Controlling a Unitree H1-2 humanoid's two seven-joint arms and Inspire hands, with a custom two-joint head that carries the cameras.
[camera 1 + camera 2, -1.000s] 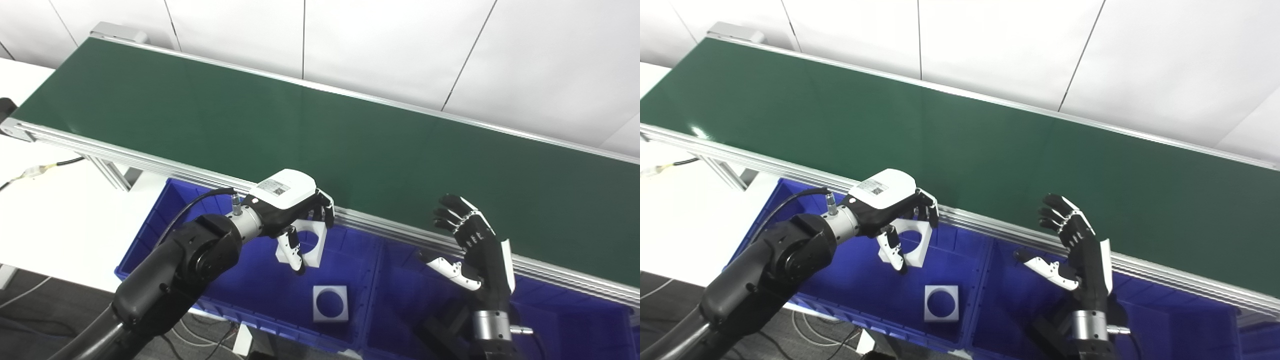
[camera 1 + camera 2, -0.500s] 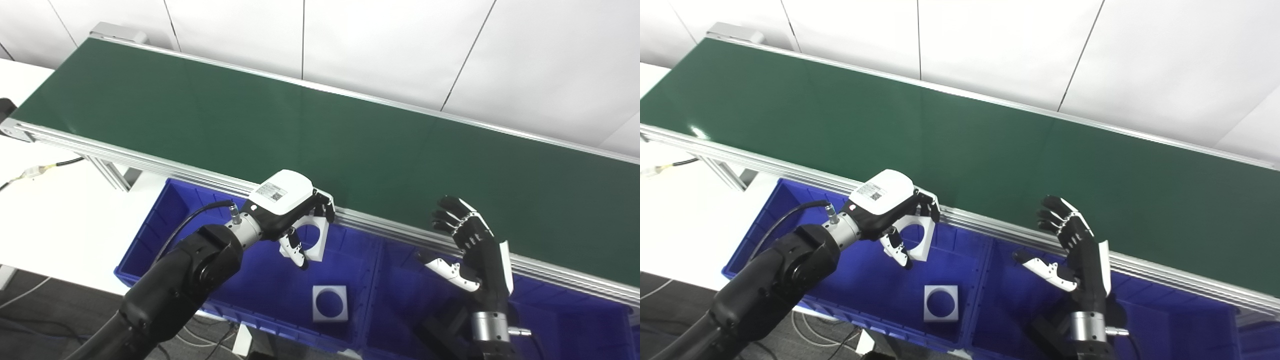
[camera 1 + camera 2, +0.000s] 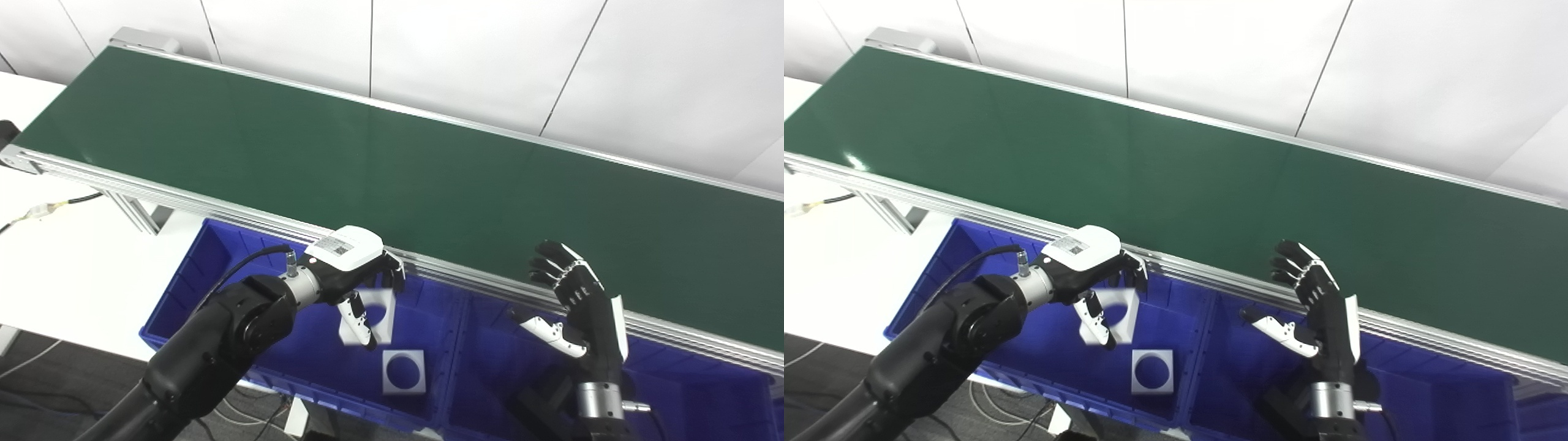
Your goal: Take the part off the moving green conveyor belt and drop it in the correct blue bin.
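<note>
White tabletop (image 3: 73,269) at far left, a cable (image 3: 55,205) lying on it just left of the left blue bin (image 3: 184,288). Green conveyor belt (image 3: 367,165) runs diagonally behind the bins, its aluminium rail (image 3: 202,205) right along the bin's far edge; nothing is on the belt.

Left arm comes up over the near-left side of that bin. Left hand (image 3: 352,269) is above the bin interior, just in front of the belt rail, palm down, fingers curled loosely. The held-looking part (image 3: 372,315), a white square block with a round hole, sits right under the fingers and against the thumb; it's motion-blurred, so whether the hand is pinching it or has let go — cannot tell. Part is over the left bin, not on the belt.

Second white square part with a round hole (image 3: 404,370) lies flat on the bin floor, just right of and nearer than the blurred one, close to the bin's right wall.

Right of that bin, adjoining it, the next blue bin (image 3: 490,343). Right hand (image 3: 579,306) is over it, upright, fingers close together and slightly curled, thumb sticking out to the left, holding nothing, near the belt rail.
</note>
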